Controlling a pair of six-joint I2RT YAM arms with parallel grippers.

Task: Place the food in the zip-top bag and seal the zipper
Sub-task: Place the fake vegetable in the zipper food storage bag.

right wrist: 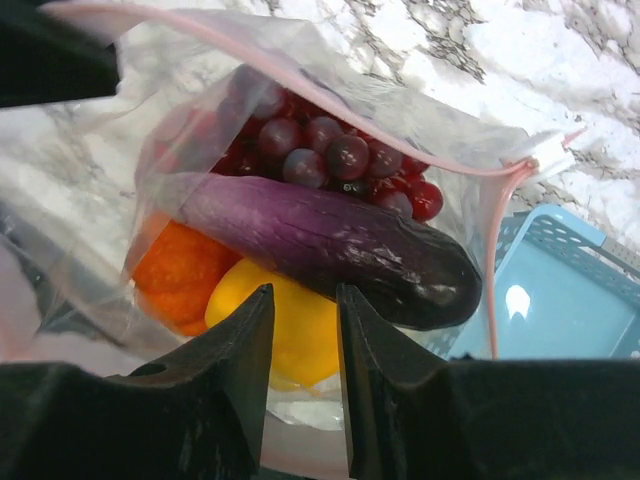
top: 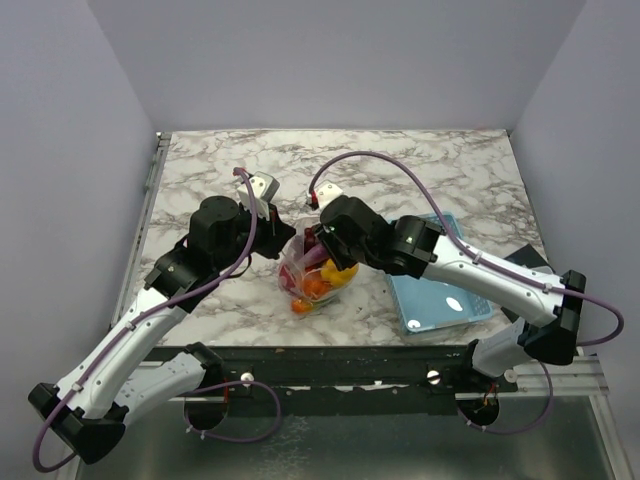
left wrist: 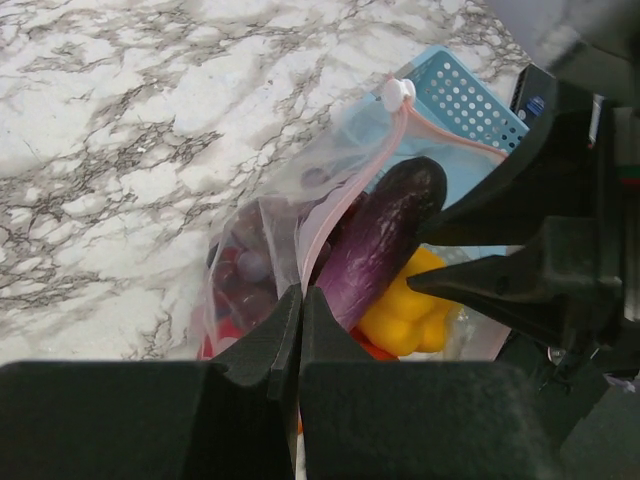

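The zip-top bag (top: 297,272) stands on the marble between my two arms, mouth up. Inside it lie a purple eggplant (right wrist: 330,240), dark red grapes (right wrist: 320,140), an orange piece (right wrist: 180,275) and a yellow piece (right wrist: 300,330). My left gripper (left wrist: 300,295) is shut on the bag's rim, right at the pink zipper (left wrist: 345,190). The white slider (left wrist: 398,93) sits at the strip's far end. My right gripper (right wrist: 305,295) hangs over the bag's mouth with a narrow gap between its fingers; the yellow piece and clear plastic show through that gap. The eggplant's dark tip lies just inside the zipper.
A light-blue basket (top: 440,290) lies just right of the bag, under my right arm, and shows again in the right wrist view (right wrist: 560,310). Purple cables loop over both arms. Grey walls close in the table on three sides.
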